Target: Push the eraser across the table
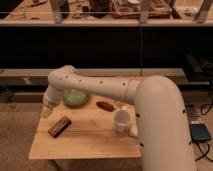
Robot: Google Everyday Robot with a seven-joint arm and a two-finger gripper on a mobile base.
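Gripper point(47, 111) is well above the left edge of the tabletop point(90, 144), hanging off the end of the white arm point(100, 89) that reaches across from the right. It sits just left of the green bowl point(76, 97). Honestly I can't tell whether it's open or closed; from this angle it's only a pale stub at the end of the wrist.

The eraser point(59, 126) lies flat on the left front part of the tabletop, turned diagonally, with one end toward the near left and the other toward the far right. The gripper is near it, a bit behind it and to the left, but there's a visible gap and they aren't touching.

Other stuff on the tabletop:
- green bowl near the back left, partly under the arm
- a dark red oval thing point(105, 105) around the middle back, just right of the bowl
- a white cup point(121, 121) standing upright toward the right
- a pale packet point(133, 131) just right of the cup, half hidden behind the robot's big white body

On the floor to the right there's a dark flat device point(200, 132) with a cable — can't say what it is. Behind everything runs a dark shelf unit point(105, 45) with cluttered stuff on top.
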